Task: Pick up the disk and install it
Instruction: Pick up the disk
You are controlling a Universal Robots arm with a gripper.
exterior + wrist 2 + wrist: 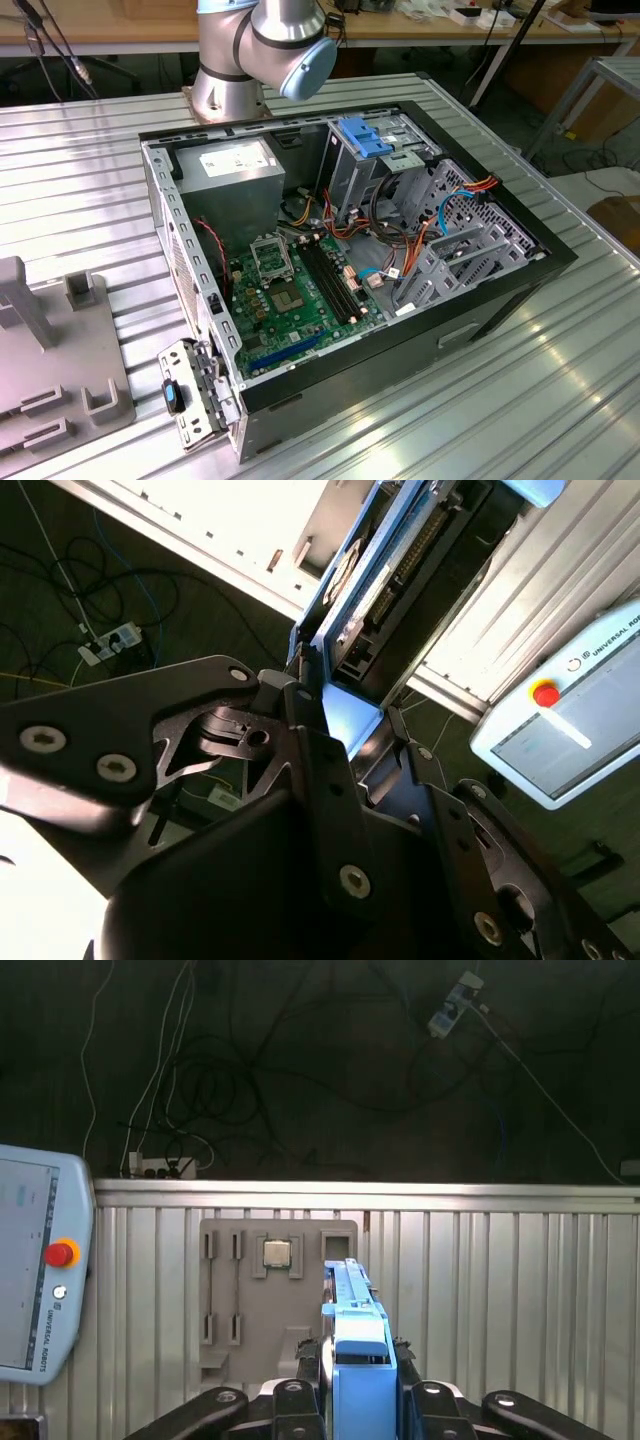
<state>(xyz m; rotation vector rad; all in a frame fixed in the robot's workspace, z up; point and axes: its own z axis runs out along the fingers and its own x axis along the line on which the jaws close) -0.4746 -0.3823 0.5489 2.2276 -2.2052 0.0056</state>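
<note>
In both wrist views we see the gripper clamped on the disk, with a black finger pressed against each side of its blue frame. The disk is held edge-on and sticks out past the fingertips. In the second wrist view the disk shows its black body inside the blue rails. Beyond it in the first wrist view we see the ribbed bench, a grey plate carrying a small square chip, and a control tablet with a red button. In the exterior view the open computer case lies on the bench beside the arm's base.
</note>
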